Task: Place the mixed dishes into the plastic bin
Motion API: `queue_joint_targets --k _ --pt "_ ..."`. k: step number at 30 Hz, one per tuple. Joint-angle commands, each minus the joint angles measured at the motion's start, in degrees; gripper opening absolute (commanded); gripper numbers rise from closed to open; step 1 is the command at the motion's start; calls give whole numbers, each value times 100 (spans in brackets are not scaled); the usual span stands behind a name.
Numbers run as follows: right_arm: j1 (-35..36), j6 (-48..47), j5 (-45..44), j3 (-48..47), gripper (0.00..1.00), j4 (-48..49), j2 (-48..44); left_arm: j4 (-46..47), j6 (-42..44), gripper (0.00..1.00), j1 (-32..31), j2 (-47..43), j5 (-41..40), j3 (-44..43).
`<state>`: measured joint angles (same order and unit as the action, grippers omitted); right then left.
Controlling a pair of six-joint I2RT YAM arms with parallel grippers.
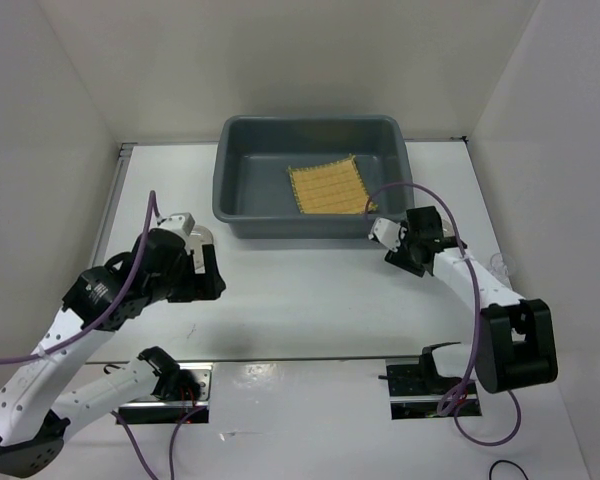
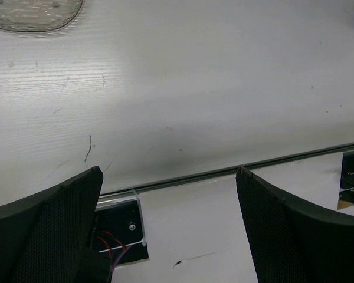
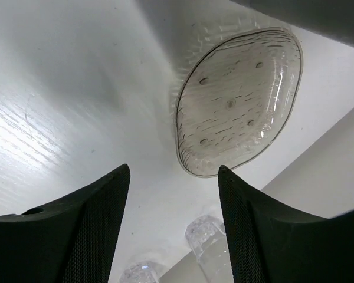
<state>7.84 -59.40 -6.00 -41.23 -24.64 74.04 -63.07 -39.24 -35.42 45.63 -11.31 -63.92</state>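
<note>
The dark grey plastic bin [image 1: 310, 175] stands at the back middle of the table with the yellow-tan woven placemat [image 1: 327, 188] lying inside it. The brownish glassy plate [image 3: 239, 100] lies on the table ahead of my right gripper [image 3: 174, 168], near the bin's wall; another plate's edge shows in the left wrist view [image 2: 32, 15]. A small clear cup [image 3: 209, 233] stands below and between the right fingers by the wall, with a second clear shape [image 3: 138, 272] beside it. My right gripper [image 1: 385, 240] is open and empty. My left gripper [image 1: 210, 272] is open and empty over bare table [image 2: 171, 171].
White walls close in the table on the left, back and right. A seam and the arm mount plates [image 1: 170, 385] run along the near edge. The bin's front wall [image 1: 300, 228] stands just beyond the right gripper.
</note>
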Motion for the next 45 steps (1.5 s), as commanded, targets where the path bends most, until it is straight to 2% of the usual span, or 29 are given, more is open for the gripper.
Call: queue_joint_targets --k 1,11,19,22,25,26,28,29,32,33,35,39,42,45 --pt "-89 -151 -86 -7 67 65 22 23 -13 100 -9 -45 -47 29" --pt "-475 7 37 -737 67 12 1603 23 92 100 -9 -282 -47 29" --pt "-889 -159 90 -912 66 179 2096 23 145 100 -9 -212 6 29" --pt "-1047 -222 152 -1026 61 118 2255 23 145 100 -9 -159 6 29" --pt "-1161 -222 344 -1194 51 -84 2431 23 145 100 -9 -212 6 29" --pt "-1161 -222 397 -1246 42 -145 2483 23 145 100 -9 -212 6 29" --pt "-1162 -222 398 -1247 35 -234 2545 23 145 100 -9 -212 6 29" --pt "-1162 -222 450 -1247 25 -295 2545 23 145 100 -9 -212 6 29" --pt "-1162 -274 451 -1247 7 -505 2598 23 145 100 -9 -212 6 29" --pt "-1162 -274 451 -1247 0 -619 2537 23 145 100 -9 -264 -46 29" --pt "-1162 -388 538 -1247 0 -1127 2362 23 145 100 -9 -265 -47 29" --pt "-1162 -826 801 -1027 0 -1876 1142 75 145 100 -9 -370 -47 29" --pt "-1109 -942 1021 -1201 0 -2367 -507 198 294 100 44 -370 67 81" --pt "-768 -942 1014 -1614 0 -2685 -1555 251 365 100 184 -257 208 82"
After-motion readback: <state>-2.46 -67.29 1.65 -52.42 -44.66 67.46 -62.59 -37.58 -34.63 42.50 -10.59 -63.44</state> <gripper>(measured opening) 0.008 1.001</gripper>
